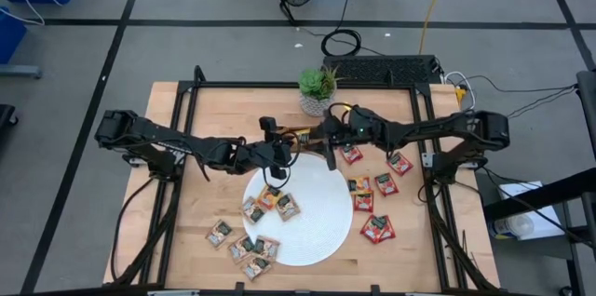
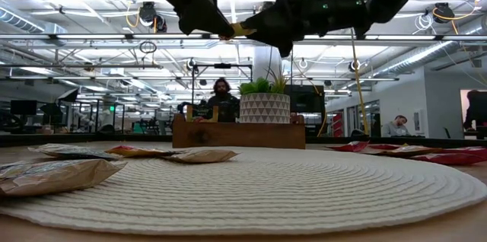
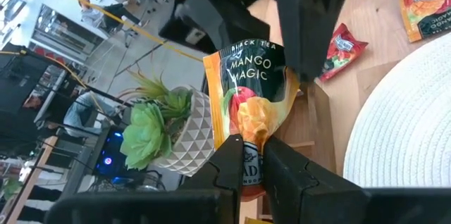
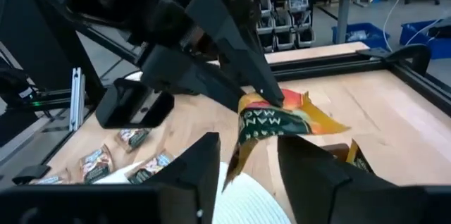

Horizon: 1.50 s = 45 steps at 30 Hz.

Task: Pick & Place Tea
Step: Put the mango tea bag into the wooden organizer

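Observation:
One orange and green tea sachet (image 3: 250, 76) hangs high over the table's middle between my two grippers, above the far rim of the white plate (image 1: 312, 217). My left gripper (image 3: 255, 150) is shut on it. My right gripper (image 4: 246, 143) faces it from the table's right, open. Its fingers stand on either side of the sachet's (image 4: 282, 122) free end; I cannot tell whether they touch it. Other tea lies flat: tan sachets (image 1: 275, 201) on the plate's left part, more (image 1: 242, 245) on the table near left, and red ones (image 1: 377, 189) on the right. My left gripper pinches one end of the sachet (image 3: 254, 127) between its two fingers, where the foil is crumpled. The fingers come from the table's left, slanting a little down. The sachet sticks out beyond them toward my right gripper, lifted clear of plate and table.
A potted green plant (image 1: 318, 91) stands at the table's far middle, with a brown wooden tray (image 2: 240, 134) just in front of it. A black frame (image 1: 186, 119) runs around the table. People sit in the room beyond the far edge.

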Each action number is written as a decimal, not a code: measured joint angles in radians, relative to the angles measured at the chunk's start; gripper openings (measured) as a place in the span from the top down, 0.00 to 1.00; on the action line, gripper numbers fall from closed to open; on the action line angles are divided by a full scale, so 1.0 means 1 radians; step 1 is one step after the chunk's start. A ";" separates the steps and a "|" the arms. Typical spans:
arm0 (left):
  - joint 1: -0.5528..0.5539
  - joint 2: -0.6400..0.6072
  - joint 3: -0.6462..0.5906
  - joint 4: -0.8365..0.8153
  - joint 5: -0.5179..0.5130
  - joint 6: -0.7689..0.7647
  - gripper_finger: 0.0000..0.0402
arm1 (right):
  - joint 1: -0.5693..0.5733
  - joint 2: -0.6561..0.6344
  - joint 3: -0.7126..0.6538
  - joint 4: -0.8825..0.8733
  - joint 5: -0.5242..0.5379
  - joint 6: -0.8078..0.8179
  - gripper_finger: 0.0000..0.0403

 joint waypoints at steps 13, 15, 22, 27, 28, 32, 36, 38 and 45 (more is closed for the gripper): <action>-0.001 0.001 0.000 0.000 0.000 -0.001 0.88 | -0.001 0.005 0.000 0.024 0.002 -0.063 0.97; -0.001 0.001 0.000 0.001 0.000 -0.001 0.88 | -0.001 0.005 0.000 0.020 0.003 -0.083 0.99; 0.011 0.001 0.000 0.005 0.001 -0.081 0.80 | -0.002 0.005 0.000 0.012 0.006 -0.107 1.00; 0.018 0.001 0.000 0.002 0.001 -0.141 0.60 | -0.002 0.005 0.000 0.005 0.005 -0.122 1.00; 0.018 0.001 0.000 0.002 0.001 -0.140 0.56 | -0.002 0.005 0.000 -0.001 0.005 -0.131 1.00; 0.011 0.001 0.000 -0.001 0.001 -0.135 0.42 | -0.002 0.003 0.000 -0.056 0.006 -0.157 1.00; 0.003 0.001 0.000 0.000 0.002 -0.130 0.32 | -0.001 -0.004 0.001 -0.155 0.003 -0.173 1.00; 0.003 0.001 0.000 0.009 0.002 -0.138 0.29 | 0.003 -0.010 0.001 -0.212 0.005 -0.186 1.00; 0.020 0.001 0.001 0.026 0.017 -0.163 0.25 | 0.045 -0.077 0.003 -0.396 0.163 -0.285 1.00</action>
